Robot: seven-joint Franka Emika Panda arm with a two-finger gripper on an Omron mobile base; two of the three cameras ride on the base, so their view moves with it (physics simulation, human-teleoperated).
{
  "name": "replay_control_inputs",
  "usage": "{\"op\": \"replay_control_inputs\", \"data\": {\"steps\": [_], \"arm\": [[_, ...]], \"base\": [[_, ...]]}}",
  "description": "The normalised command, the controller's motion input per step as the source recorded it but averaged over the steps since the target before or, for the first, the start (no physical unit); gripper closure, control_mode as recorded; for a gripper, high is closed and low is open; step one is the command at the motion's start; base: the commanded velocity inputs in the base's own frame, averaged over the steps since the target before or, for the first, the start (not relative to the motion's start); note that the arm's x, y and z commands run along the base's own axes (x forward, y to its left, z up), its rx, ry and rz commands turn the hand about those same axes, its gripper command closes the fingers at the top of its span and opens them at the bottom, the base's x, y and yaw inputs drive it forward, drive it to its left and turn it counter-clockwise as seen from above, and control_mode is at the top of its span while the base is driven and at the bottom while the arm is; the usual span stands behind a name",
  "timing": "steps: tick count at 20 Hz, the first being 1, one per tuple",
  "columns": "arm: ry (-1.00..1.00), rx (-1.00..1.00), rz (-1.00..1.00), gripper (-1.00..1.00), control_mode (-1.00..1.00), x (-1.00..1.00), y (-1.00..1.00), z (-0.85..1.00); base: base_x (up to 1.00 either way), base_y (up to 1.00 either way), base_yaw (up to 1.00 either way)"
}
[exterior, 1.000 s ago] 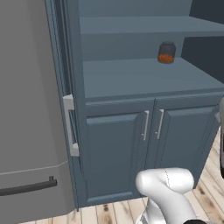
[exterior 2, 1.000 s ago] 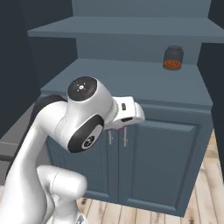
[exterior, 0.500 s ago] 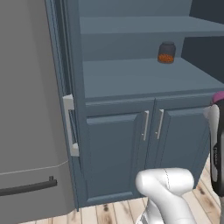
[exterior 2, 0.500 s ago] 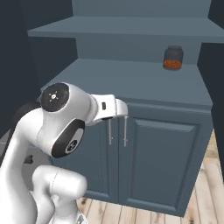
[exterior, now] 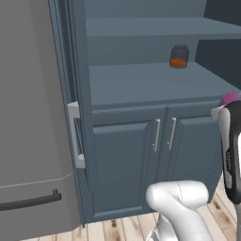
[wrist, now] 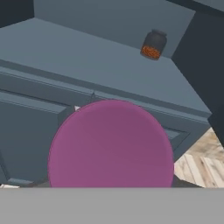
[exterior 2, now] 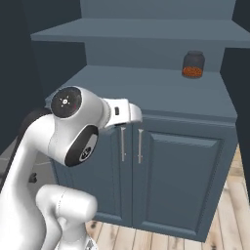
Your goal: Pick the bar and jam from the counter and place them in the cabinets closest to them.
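- At the right edge of the left base view, we see the jam [exterior: 230, 98] as a small magenta cap riding on top of the gripper [exterior: 228, 104], level with the front lip of the open shelf [exterior: 150, 82] and just to its right.
- Through the hand view the jam [wrist: 111, 144] is a big round pink disc, close to the lens and low in the picture, so we judge it is pinched between the fingers; the fingertips themselves are hidden behind it, and we cannot read the jaw gap directly.
- The cabinets [exterior 2: 161, 156] stand straight ahead, paired doors shut, slim silver handles [exterior: 163, 134] side by side.
- On the far right of the shelf sits the dark jar [exterior 2: 193, 64] with orange contents, well apart from the jam.
- We expect the jam to be light, rigid and smooth-sided, probably glass: slippery under hard pads and liable to crack if dropped.
- We would hold it across the body below the lid, squarely, and keep it upright.
- Bare shelf to the left of the dark jar looks like the safest landing spot, in our judgement.
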Motion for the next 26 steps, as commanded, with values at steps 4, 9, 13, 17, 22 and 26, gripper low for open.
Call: {"op": "replay_control_inputs", "data": {"steps": [4, 9, 13, 17, 22, 26], "arm": [[0.00, 0.00, 0.00, 1.00, -1.00, 0.32, 0.14, 0.07], [0.00, 0.00, 0.00, 1.00, -1.00, 0.33, 0.07, 0.00], [0.00, 0.02, 0.00, 1.00, -1.00, 0.37, 0.05, 0.00], [0.00, 0.02, 0.01, 1.00, -1.00, 0.37, 0.03, 0.00], [0.00, 0.01, 0.00, 1.00, -1.00, 0.36, 0.08, 0.00], [0.00, 0.01, 0.00, 1.00, -1.00, 0.38, 0.11, 0.00]], "base": [[0.00, 0.00, 0.00], [0.00, 0.00, 0.00], [0.00, 0.00, 0.00], [0.00, 0.00, 0.00], [0.00, 0.00, 0.00], [0.00, 0.00, 0.00]]}}
